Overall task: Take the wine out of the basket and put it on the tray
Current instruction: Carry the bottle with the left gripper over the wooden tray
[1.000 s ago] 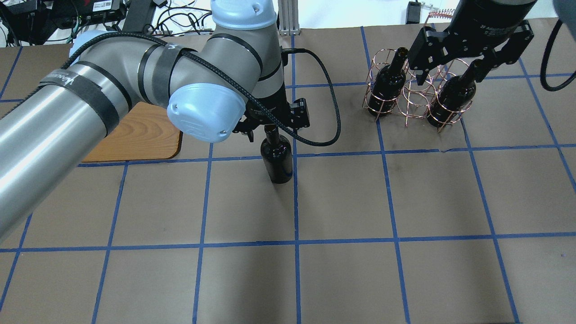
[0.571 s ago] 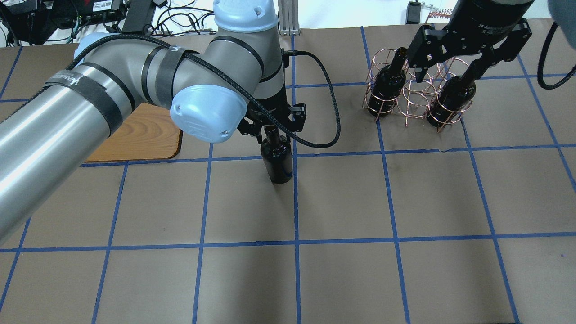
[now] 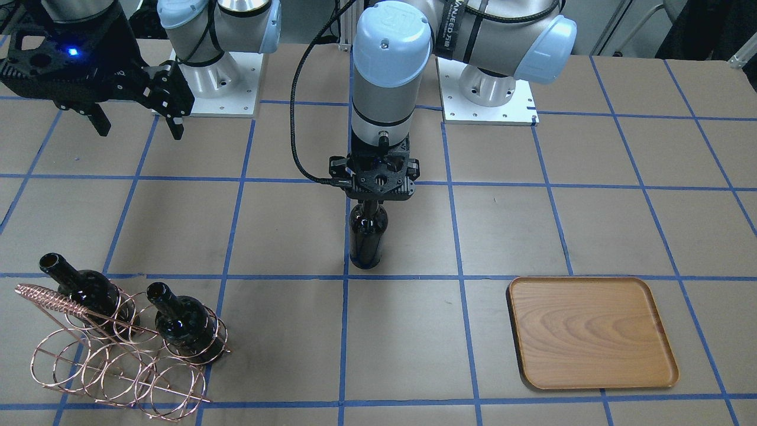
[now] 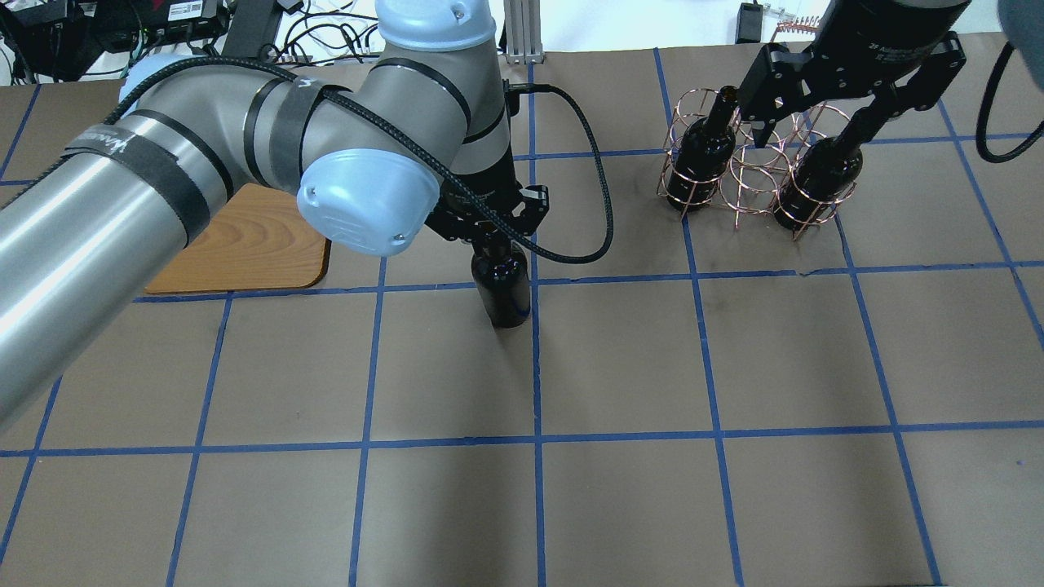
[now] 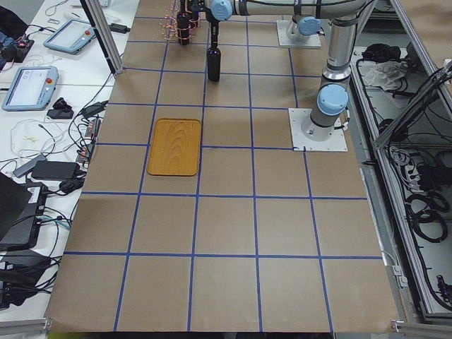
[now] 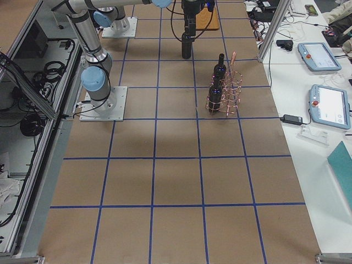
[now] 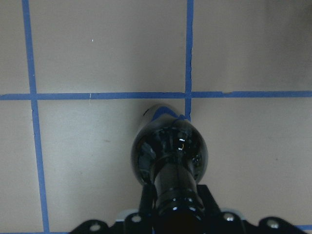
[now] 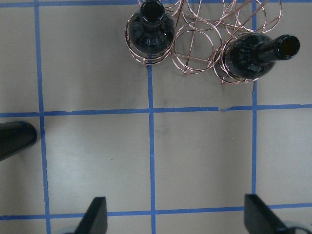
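My left gripper (image 3: 371, 203) is shut on the neck of a dark wine bottle (image 3: 367, 235), held upright at mid-table by a blue tape crossing. The left wrist view shows the bottle (image 7: 168, 151) from above with the gripper (image 7: 173, 209) around its neck. Its base still stands on the table. The copper wire basket (image 4: 754, 175) stands at the right and holds two more bottles (image 4: 703, 147) (image 4: 820, 175). My right gripper (image 4: 816, 134) is open and empty, over bare table on my side of the basket. The wooden tray (image 4: 245, 244) lies left of the held bottle and is empty (image 3: 591, 331).
The table is brown paper with a blue tape grid. The left arm's black cable (image 4: 599, 204) loops to the right of the held bottle. The basket's coiled handle (image 3: 53, 299) sticks out at its end. Both arm bases (image 3: 488, 94) stand at the robot's edge.
My left gripper has closed on the neck of the bottle. The right gripper stays open over bare table beside the basket, almost unmoved.
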